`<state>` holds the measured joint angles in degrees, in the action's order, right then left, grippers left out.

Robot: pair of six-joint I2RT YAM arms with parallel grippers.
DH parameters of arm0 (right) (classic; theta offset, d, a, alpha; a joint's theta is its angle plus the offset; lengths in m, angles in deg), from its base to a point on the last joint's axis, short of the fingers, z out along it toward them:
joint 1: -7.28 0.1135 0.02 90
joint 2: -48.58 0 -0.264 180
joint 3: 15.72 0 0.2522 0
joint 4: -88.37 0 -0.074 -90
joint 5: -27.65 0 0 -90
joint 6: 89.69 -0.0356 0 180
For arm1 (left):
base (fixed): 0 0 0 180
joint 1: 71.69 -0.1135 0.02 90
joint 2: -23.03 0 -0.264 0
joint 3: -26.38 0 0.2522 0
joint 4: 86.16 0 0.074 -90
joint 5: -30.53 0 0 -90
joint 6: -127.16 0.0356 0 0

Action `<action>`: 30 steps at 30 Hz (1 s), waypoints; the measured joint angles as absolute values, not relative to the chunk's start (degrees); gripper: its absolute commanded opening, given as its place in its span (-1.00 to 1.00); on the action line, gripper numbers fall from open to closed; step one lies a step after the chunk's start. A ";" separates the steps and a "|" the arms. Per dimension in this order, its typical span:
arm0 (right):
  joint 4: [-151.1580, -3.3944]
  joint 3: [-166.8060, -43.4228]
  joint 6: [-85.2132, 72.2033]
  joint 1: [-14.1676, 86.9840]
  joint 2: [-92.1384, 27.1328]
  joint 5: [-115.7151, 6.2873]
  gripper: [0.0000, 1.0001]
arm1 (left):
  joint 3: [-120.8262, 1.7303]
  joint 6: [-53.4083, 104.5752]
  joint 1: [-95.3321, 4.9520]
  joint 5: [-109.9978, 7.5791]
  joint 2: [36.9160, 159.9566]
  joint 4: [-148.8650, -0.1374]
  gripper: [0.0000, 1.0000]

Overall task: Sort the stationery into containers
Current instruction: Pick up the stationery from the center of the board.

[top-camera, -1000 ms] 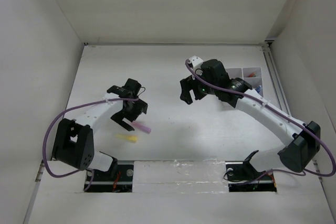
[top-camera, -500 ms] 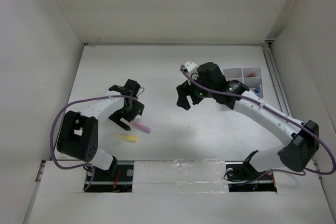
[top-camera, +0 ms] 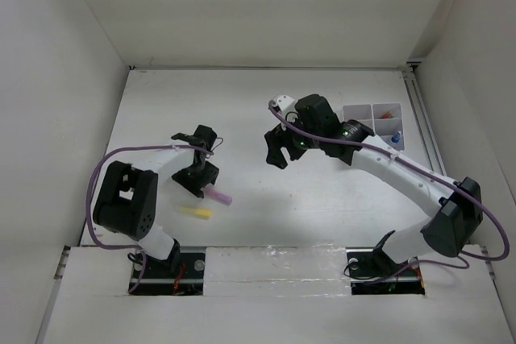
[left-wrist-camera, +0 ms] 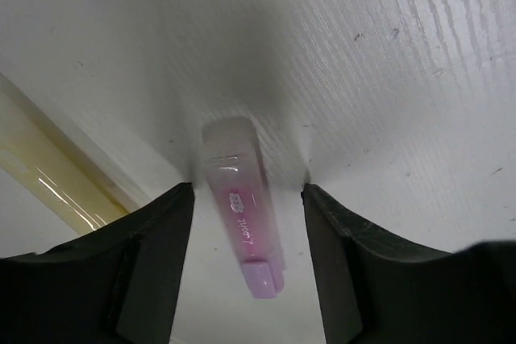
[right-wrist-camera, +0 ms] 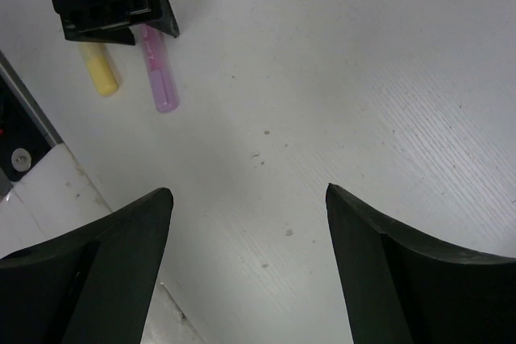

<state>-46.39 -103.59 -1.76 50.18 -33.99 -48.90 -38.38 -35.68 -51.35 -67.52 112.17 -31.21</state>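
Fingers [left-wrist-camera: 153,271] of the left tool [left-wrist-camera: 248,195] straddle the pink translucent marker stick [left-wrist-camera: 239,219], not yet touching, lined up for pinching; right tool [right-wrist-camera: 247,189] hangs spread and empty.

We count two markers at the near left: one pink marker [top-camera: 218,196] and one yellow marker [top-camera: 196,212]. At the far right stands one white box [top-camera: 372,121] with four compartments. In it we make out one red item [top-camera: 389,109] and one blue-capped item [top-camera: 395,139]; we cannot tell whether it holds more. We count two arms, one left arm [top-camera: 153,168] and one right arm [top-camera: 395,171]. There are two grippers, the left gripper [top-camera: 200,189] and the right gripper [top-camera: 280,157], one on each arm.
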 measured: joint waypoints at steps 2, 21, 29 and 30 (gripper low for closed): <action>-46.34 -104.31 -1.60 50.18 -34.45 -48.81 0.65 | -38.25 -35.39 -51.35 -67.52 112.46 -31.78 -0.20; -46.15 -107.28 -2.28 45.50 -35.60 -40.09 0.65 | -39.96 -25.58 -52.66 -61.01 114.62 -39.89 -1.00; -51.30 -106.41 -7.02 44.01 -38.93 -33.84 0.65 | -49.79 -15.68 -49.67 -57.91 113.81 -47.43 -1.00; -51.94 -106.36 -7.57 44.01 -39.41 -33.51 0.65 | -51.02 -14.61 -49.67 -57.10 113.33 -48.19 -1.00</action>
